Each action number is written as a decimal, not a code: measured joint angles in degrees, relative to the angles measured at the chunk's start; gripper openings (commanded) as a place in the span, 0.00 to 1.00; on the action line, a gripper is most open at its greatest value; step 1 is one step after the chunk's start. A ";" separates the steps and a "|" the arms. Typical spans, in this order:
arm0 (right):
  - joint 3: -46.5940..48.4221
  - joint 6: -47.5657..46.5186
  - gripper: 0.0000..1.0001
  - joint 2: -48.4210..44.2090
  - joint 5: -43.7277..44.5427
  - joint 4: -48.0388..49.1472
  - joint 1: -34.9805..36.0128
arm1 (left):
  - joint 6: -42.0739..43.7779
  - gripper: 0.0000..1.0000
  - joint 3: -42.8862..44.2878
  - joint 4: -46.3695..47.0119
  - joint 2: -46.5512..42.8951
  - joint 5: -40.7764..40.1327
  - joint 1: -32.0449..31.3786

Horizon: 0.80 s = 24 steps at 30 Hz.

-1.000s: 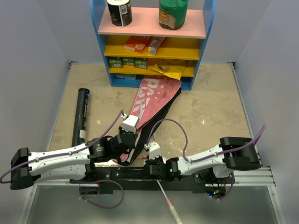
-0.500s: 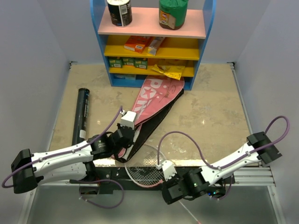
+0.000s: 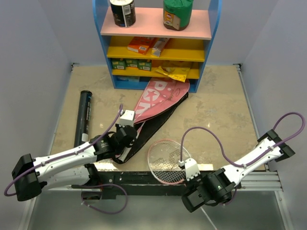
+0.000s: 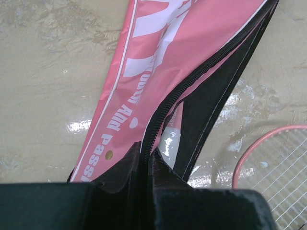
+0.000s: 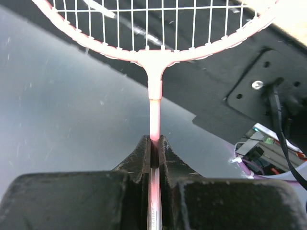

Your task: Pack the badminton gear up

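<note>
Item: badminton gear, partly packed, on a beige table (image 3: 216, 110). Pink bag (image 3: 160, 96) with white lettering lies diagonally, its broad end touching the foot of the blue-yellow shelf unit (image 3: 108, 48) and its narrow end pointing toward the arms. The zip is open along one side and black lining shows in the gap. Left gripper (image 4: 146, 170) is clenched on the bag's zipped edge at the narrow end, with the fabric pinched between its fingers. Something pale sits inside the opening (too little shows to tell what it is). Racket (image 5: 153, 60), pink frame with white strings: the head is held up over the table's near edge, just beside the bag's narrow end and partly over the black base plate (image 5: 249, 76). Its shaft runs out past the edge, over the floor. Right gripper (image 3: 192, 192) is clamped tight on the thin shaft just below the throat, off the table's near edge. Black tube (image 3: 83, 117) lies lengthwise along the left side of the table, apart from the bag, with neither gripper on it.
</note>
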 measured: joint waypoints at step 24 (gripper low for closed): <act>1.84 1.73 0.00 4.07 13.66 9.46 -19.32 | -5.03 0.00 -7.08 6.27 -3.98 8.57 -5.18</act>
